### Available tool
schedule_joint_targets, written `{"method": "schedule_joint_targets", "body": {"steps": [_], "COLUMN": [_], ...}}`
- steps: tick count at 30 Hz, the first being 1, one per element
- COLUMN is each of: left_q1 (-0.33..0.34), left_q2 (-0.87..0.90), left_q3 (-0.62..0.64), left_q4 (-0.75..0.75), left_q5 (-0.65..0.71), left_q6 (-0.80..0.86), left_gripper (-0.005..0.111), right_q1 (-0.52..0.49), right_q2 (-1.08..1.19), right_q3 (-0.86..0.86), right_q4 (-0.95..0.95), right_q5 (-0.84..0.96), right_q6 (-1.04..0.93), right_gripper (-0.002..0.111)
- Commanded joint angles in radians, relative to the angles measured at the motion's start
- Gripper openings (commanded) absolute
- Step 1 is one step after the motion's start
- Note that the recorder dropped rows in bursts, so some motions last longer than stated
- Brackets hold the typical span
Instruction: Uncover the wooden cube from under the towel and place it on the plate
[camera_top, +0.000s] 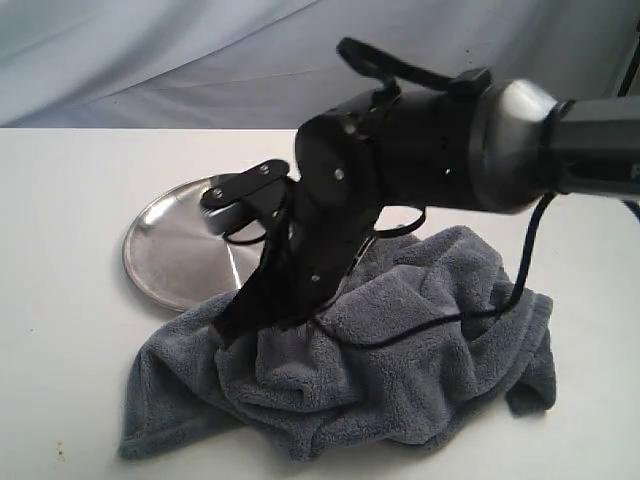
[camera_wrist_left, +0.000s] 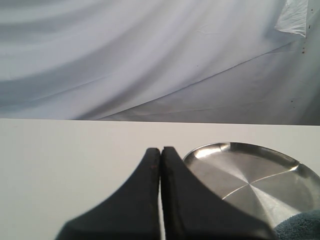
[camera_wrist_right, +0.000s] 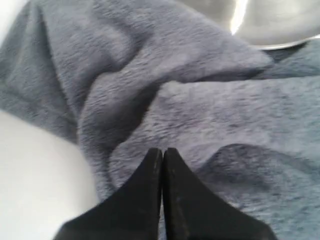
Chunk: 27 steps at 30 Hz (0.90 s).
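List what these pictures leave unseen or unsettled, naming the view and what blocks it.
The wooden cube: in no view; the bunched towel may cover it.
The plate: exterior view, part of the rim behind the towel and the right arm; left wrist view, cut by the frame edge.
The right gripper: exterior view, tips behind its own arm; right wrist view, touching the towel or not is unclear.

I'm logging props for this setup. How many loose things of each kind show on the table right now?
towel: 1
plate: 1
wooden cube: 0 in sight
Total: 2
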Motion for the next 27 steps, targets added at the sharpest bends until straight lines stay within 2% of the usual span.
{"method": "schedule_joint_targets", "body": {"steps": [1,7,13,19,27], "left_q1": [-0.001,-0.001,-0.001,-0.001,-0.001], "left_q2": [-0.002,-0.002,-0.002,-0.002,-0.002], "left_q3": [0.004,0.004,0.004,0.004,0.004], "left_q4": [0.001,0.001,0.001,0.001,0.001], "left_q5": [-0.002,-0.002,-0.002,-0.002,-0.002], "left_q6": [-0.001,-0.001,-0.003,-0.003,-0.001], "left_gripper": [0.001,0.001,0.001,0.001,0.001], "right_q1": [0.099,0.184,0.171,0.047,-0.232], "right_q2": [-0.058,-0.199,-0.345,-0.476,-0.588], "right_q3": [0.088,0.317,0.57,0.732,0.774], "right_q4": [0.004,0.024,0.05,0.046,0.042], "right_q5": [-0.036,-0.172,-0.241,-0.248,-0.248], "right_q6": [-0.001,0.078,0.119,0.147,0.149], "right_gripper": [0.0,0.0,0.0,0.0,0.0]}}
